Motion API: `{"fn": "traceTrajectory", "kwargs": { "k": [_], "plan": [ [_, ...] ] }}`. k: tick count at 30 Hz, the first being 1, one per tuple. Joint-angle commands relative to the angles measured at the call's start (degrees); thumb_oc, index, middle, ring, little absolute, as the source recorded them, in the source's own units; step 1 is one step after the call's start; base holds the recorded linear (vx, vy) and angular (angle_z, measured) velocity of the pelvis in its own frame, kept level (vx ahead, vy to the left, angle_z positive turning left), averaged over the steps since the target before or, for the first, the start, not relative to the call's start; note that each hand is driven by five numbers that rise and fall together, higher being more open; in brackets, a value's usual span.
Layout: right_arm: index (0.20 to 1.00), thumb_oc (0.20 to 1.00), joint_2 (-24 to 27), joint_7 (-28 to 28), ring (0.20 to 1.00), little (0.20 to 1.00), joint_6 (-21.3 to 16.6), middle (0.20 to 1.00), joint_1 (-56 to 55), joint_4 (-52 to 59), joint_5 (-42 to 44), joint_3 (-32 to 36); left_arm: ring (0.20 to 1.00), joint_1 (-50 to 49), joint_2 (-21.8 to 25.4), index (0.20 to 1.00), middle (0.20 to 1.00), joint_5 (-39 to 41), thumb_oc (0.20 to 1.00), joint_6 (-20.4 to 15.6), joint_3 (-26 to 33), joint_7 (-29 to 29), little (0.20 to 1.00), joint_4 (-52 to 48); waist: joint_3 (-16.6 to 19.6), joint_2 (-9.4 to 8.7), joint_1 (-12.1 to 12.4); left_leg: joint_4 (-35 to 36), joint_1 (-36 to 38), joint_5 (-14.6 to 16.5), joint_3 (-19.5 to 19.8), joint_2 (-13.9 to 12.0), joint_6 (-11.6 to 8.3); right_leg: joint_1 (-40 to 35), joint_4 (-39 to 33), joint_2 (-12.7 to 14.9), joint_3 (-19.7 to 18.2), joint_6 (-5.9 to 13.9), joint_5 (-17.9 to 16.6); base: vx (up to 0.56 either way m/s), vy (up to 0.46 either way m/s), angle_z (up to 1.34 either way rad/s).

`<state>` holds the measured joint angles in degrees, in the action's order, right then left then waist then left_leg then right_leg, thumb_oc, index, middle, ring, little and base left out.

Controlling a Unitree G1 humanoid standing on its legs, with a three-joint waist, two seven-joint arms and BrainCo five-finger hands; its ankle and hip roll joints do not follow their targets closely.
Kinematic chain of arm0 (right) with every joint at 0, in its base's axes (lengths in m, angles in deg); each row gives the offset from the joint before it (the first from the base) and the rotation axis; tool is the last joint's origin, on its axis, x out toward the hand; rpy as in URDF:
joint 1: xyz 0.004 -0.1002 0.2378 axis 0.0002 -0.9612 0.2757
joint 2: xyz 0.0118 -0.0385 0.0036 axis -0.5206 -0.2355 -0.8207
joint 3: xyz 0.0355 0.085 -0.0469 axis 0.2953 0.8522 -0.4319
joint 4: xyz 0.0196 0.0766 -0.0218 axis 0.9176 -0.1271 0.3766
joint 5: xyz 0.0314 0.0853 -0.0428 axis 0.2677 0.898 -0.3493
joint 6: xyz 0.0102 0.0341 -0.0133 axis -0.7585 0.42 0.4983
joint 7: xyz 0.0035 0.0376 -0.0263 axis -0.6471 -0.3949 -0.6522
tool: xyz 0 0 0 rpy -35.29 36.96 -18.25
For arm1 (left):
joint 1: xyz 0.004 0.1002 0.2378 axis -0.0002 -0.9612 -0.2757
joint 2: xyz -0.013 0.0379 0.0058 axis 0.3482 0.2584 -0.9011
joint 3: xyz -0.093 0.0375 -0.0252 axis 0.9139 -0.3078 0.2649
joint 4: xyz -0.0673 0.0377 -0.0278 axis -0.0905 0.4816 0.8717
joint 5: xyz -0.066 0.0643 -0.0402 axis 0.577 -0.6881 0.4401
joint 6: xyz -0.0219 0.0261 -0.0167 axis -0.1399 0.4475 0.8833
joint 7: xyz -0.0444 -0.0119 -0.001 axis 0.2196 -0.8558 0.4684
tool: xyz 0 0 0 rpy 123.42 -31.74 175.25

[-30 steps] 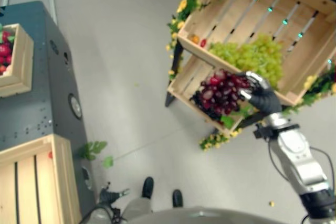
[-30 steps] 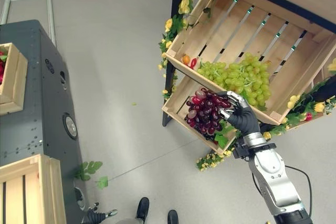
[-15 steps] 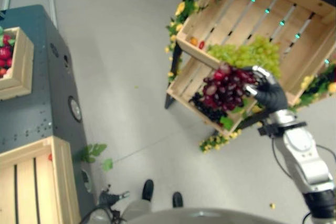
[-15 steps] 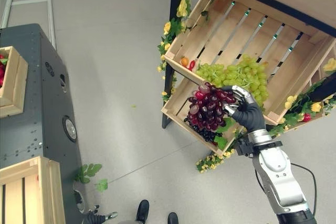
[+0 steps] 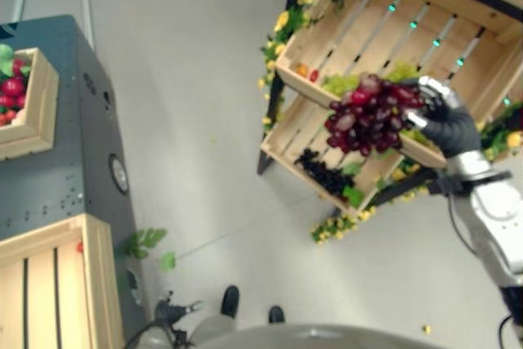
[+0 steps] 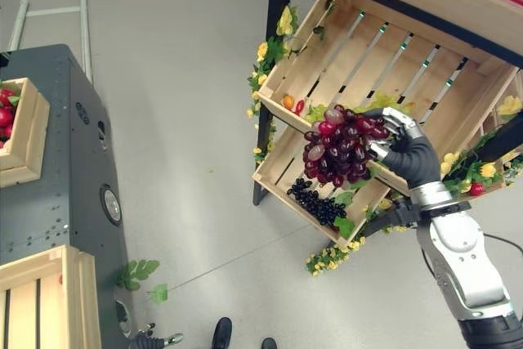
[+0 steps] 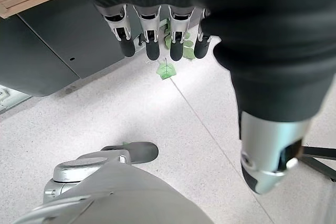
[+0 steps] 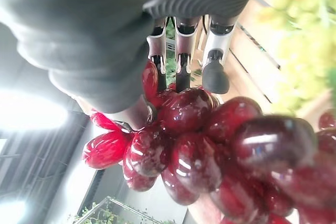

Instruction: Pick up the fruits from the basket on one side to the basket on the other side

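my right hand [image 6: 409,155] has its fingers curled round the red grapes [image 6: 341,145], up at the upper crate's [image 6: 372,55] front edge; left hand [image 7: 173,19] hangs slack, fingers straight.

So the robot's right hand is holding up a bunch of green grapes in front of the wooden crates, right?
Not quite: the bunch in the right hand is red grapes, as the right eye view shows. The green grapes lie in the upper crate behind it.
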<state>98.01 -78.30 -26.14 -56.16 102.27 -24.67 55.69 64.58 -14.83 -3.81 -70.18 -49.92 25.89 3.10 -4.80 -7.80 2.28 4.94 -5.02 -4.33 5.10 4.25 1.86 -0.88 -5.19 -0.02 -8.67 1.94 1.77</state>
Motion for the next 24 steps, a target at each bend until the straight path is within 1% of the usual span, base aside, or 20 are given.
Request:
{"fn": "traceTrajectory", "kwargs": {
  "k": [1, 4, 10, 13, 14, 16, 18, 19, 20, 22, 23, 24],
  "plan": [
    [0.2, 0.2, 4.5, 2.5, 0.2, 0.2, -4.4, 0.2, 5.0, 0.3, 3.5, 6.0, 1.0, 0.3, -1.4, 1.0, 1.0, 1.7, 1.0, 0.0, -3.7, 0.9, 1.0, 4.6, 4.9, 0.2, 0.2, -0.7, 0.2, 5.1, 3.6, -0.3, -1.16, 2.0, 0.4, -1.0, 2.3, 3.75, 0.5, 0.0, 0.0, 0.0],
    [0.2, 0.2, 6.0, 3.2, 0.2, 0.2, -4.3, 0.2, 6.4, -1.7, 4.2, 5.7, 1.0, 0.3, -1.6, 1.0, 1.0, 2.0, 1.0, 0.2, -4.1, 0.9, 1.0, 4.8, 5.0, 0.18, 0.2, -0.7, 0.2, 5.1, 3.6, -0.3, -1.21, 1.9, 0.3, -0.9, 2.4, 3.76, 0.5, 0.0, 0.0, 0.0],
    [0.2, 0.2, 11.6, 5.6, 0.2, 0.2, -3.8, 0.2, 12.5, -11.2, 7.0, 3.6, 1.0, 0.2, -1.7, 1.0, 1.0, 3.4, 1.0, 0.3, -6.0, 1.4, 1.0, 5.7, 5.5, -0.36, 0.5, -0.6, 0.3, 5.1, 3.6, -0.4, -1.45, 1.8, 0.3, -0.8, 2.8, 3.71, 0.4, 0.0, 0.0, 0.0],
    [0.2, 0.2, 13.2, 6.1, 0.2, 0.2, -3.5, 0.2, 15.1, -14.9, 8.0, 1.9, 1.0, 0.1, -1.9, 1.0, 1.0, 3.9, 1.0, 0.4, -6.5, 1.4, 1.0, 6.1, 5.6, -0.45, 0.5, -0.6, 0.4, 5.1, 3.7, -0.4, -1.52, 1.7, 0.3, -0.8, 3.0, 3.69, 0.4, 0.0, 0.0, 0.0],
    [0.2, 0.2, 15.1, 6.6, 0.2, 0.2, -2.8, 0.2, 17.7, -18.7, 8.3, 0.1, 1.0, -0.1, -2.0, 1.0, 1.0, 4.3, 1.0, 0.5, -7.3, 1.7, 1.0, 6.6, 5.7, -0.58, 0.7, -0.6, 0.4, 5.0, 3.7, -0.4, -1.62, 1.7, 0.3, -0.8, 3.2, 3.7, 0.3, 0.0, 0.0, 0.0],
    [0.2, 0.2, 16.0, 6.6, 0.2, 0.2, -2.7, 0.2, 19.7, -20.8, 8.7, -1.5, 1.0, -0.1, -2.1, 1.0, 1.0, 4.5, 1.0, 0.5, -7.5, 1.8, 1.0, 6.9, 5.7, -0.52, 0.6, -0.6, 0.5, 5.0, 3.7, -0.4, -1.66, 1.6, 0.3, -0.8, 3.2, 3.7, 0.3, 0.0, 0.0, 0.0],
    [0.2, 0.2, 19.4, 7.4, 0.2, 0.2, -1.6, 0.2, 25.0, -27.7, 9.3, -5.1, 1.0, 0.2, -1.8, 1.0, 1.0, 5.3, 1.0, 0.5, -8.4, 2.2, 1.0, 7.5, 5.8, -0.84, 0.8, -0.6, 0.5, 4.9, 3.6, -0.4, -1.87, 1.6, 0.3, -0.9, 3.3, 3.64, 0.3, 0.0, 0.003, 0.03],
    [0.2, 0.2, 19.5, 7.3, 0.2, 0.2, -1.7, 0.2, 25.6, -28.0, 9.4, -5.6, 1.0, 0.2, -1.9, 1.0, 1.0, 5.4, 1.0, 0.5, -8.3, 2.2, 1.0, 7.5, 5.8, -0.74, 0.7, -0.6, 0.5, 4.9, 3.6, -0.4, -1.87, 1.6, 0.3, -0.9, 3.3, 3.64, 0.3, 0.0, 0.0, 0.05],
    [0.2, 0.2, 21.0, 7.8, 0.2, 0.2, -1.0, 0.2, 29.6, -32.6, 10.0, -8.2, 1.0, 0.5, -1.5, 1.0, 1.0, 5.9, 1.0, 0.5, -8.8, 2.4, 1.0, 7.8, 5.8, -1.02, 0.9, -0.5, 0.5, 4.9, 3.6, -0.5, -1.97, 1.6, 0.3, -0.9, 3.4, 3.57, 0.3, 0.0, 0.0, 0.0],
    [0.2, 0.2, 21.7, 7.5, 0.2, 0.2, -0.8, 0.2, 32.7, -35.3, 10.4, -10.6, 1.0, 0.5, -1.6, 1.0, 1.0, 6.1, 1.0, 0.6, -8.8, 2.6, 1.0, 8.0, 5.7, -0.93, 0.7, -0.5, 0.6, 4.9, 3.6, -0.6, -2.03, 1.6, 0.2, -0.9, 3.4, 3.55, 0.3, 0.0, 0.0, 0.0],
    [0.2, 0.2, 22.9, 7.8, 0.2, 0.2, 0.1, 0.2, 37.8, -39.9, 10.0, -14.3, 1.0, 0.5, -1.3, 1.0, 1.0, 6.5, 1.0, 0.6, -9.2, 3.1, 1.0, 8.3, 5.7, -1.07, 1.0, -0.5, 0.6, 4.8, 3.6, -0.6, -2.15, 1.5, 0.2, -0.9, 3.6, 3.52, 0.4, 0.0, 0.0, 0.0],
    [0.2, 0.2, 23.3, 7.7, 0.2, 0.2, 0.5, 0.2, 40.5, -42.3, 9.9, -16.3, 1.0, 0.5, -1.2, 1.0, 1.0, 6.7, 1.0, 0.6, -9.3, 3.2, 1.0, 8.4, 5.7, -1.09, 1.0, -0.5, 0.5, 4.8, 3.6, -0.6, -2.21, 1.5, 0.2, -0.9, 3.7, 3.5, 0.4, 0.0, 0.0, 0.0]
  ]
}}
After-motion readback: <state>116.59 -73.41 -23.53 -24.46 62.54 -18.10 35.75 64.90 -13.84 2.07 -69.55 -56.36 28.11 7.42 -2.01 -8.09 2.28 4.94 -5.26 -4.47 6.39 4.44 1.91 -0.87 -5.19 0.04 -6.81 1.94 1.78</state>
